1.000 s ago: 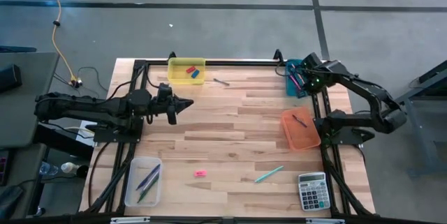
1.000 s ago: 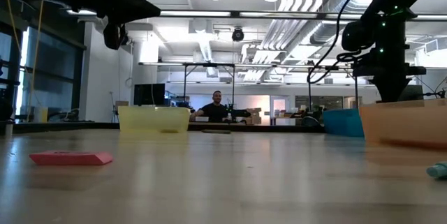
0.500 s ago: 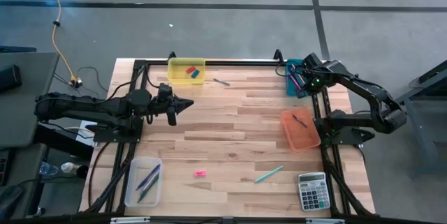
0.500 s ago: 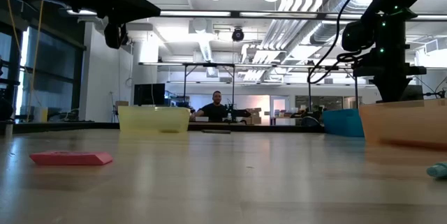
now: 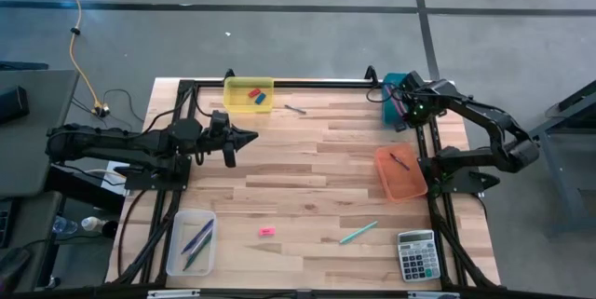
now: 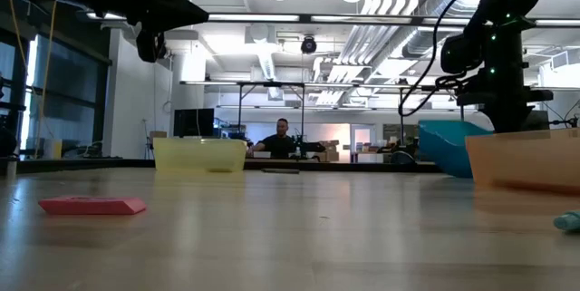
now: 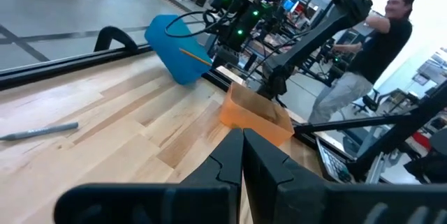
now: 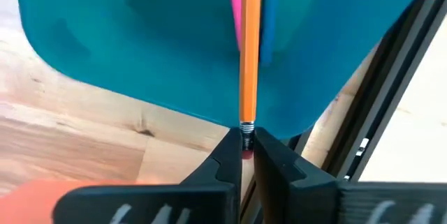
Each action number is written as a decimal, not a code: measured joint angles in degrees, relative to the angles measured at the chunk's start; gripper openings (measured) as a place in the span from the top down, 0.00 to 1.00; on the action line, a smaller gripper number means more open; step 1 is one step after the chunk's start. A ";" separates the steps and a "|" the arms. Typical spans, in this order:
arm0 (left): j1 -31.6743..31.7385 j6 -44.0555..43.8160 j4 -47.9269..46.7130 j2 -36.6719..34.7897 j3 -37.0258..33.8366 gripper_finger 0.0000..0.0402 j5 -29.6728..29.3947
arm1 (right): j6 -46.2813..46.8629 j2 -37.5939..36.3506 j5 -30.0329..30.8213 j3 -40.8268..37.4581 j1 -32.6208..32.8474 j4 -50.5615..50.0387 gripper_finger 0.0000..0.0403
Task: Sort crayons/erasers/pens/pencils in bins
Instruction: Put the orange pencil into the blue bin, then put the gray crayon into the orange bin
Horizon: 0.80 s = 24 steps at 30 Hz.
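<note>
Wooden table [image 5: 317,164], right hand [image 8: 242,155] clamped on orange pencil [image 8: 250,49] over tilted teal bin [image 6: 446,145], left hand [image 7: 242,155] closed, empty.

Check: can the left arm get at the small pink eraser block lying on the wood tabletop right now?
Probably yes. The pink eraser lies alone on bare wood, nothing beside it. The left gripper hangs above the table, shut and empty. The right gripper is busy at the teal bin.

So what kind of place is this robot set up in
Likely a robotics lab or workshop: exposed ceiling ducts, a concrete floor, and a person at other rigs behind the wooden table.
</note>
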 joint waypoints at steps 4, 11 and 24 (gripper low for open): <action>0.00 -0.54 0.00 0.00 0.00 1.00 0.06 | 1.28 0.07 -0.18 0.01 0.02 0.06 0.92; 0.00 -2.20 -0.23 0.00 0.00 1.00 1.41 | 1.70 -0.70 -0.12 0.53 0.02 -1.13 0.76; -0.01 -3.19 -2.60 -0.02 0.00 1.00 1.30 | 4.08 -4.96 -4.68 11.27 1.30 -4.65 0.87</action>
